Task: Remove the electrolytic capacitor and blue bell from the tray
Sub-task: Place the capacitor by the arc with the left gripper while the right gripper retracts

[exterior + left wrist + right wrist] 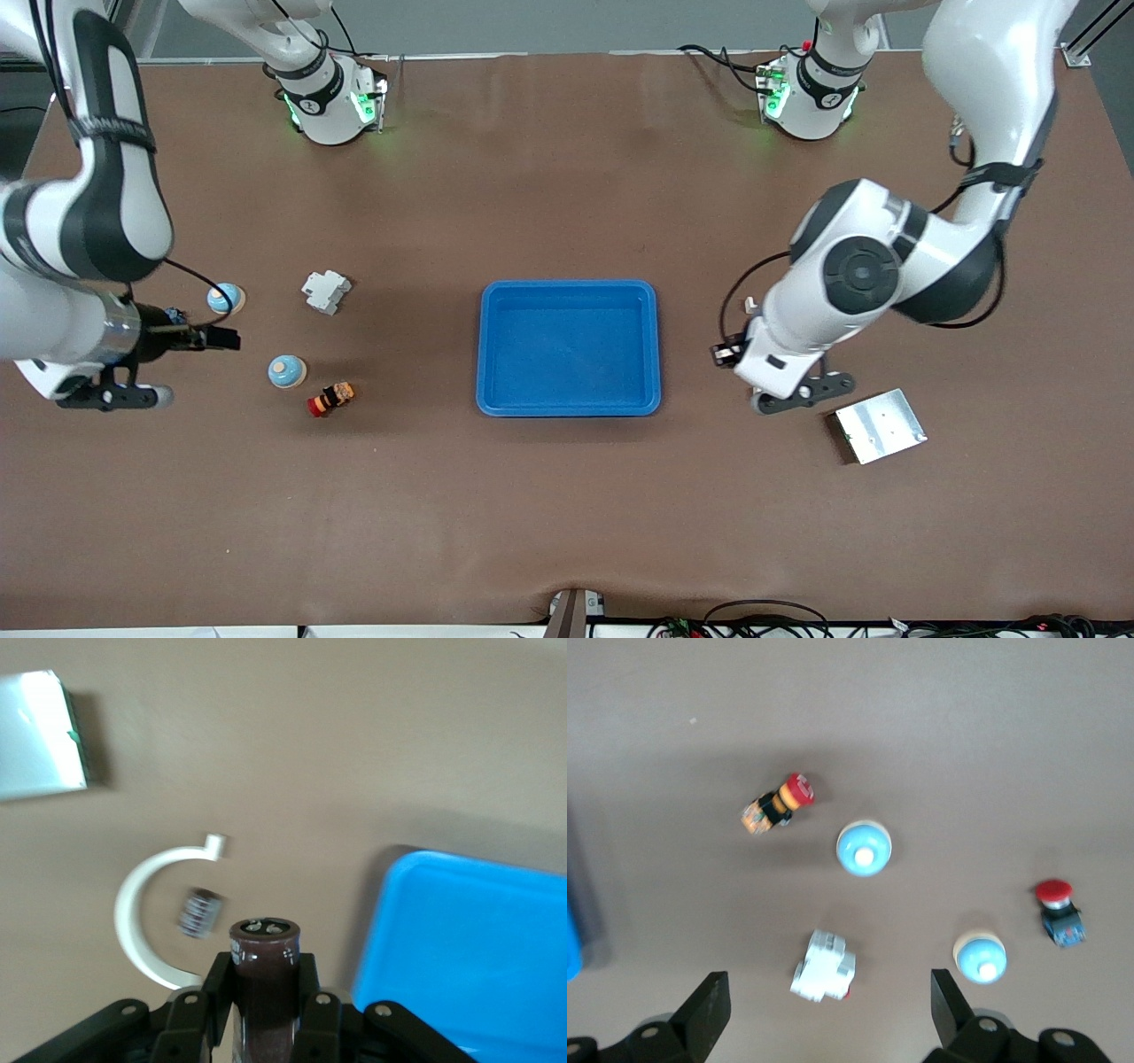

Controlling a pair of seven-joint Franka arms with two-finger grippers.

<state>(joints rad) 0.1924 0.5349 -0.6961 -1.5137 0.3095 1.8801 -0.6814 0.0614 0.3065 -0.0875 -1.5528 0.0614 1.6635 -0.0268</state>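
My left gripper [263, 992] is clamped on the electrolytic capacitor [264, 979], in the air beside the tray [569, 347] at the left arm's end. The tray is empty. If I set the capacitor down here, it could roll against the white C-shaped ring [142, 917] or the small striped part [200, 912] below; the metal plate [880, 426] lies close too. My right gripper [829, 1010] hangs wide apart, empty, over two blue bells [864, 849], a white block [823, 966] and two red-capped buttons [780, 804].

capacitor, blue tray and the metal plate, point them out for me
electrolytic capacitor [264, 979]: left wrist view, on its maroon side.
tray [567, 350]: front view, on its bare floor.
metal plate [880, 426]: front view, on the middle of its top face.
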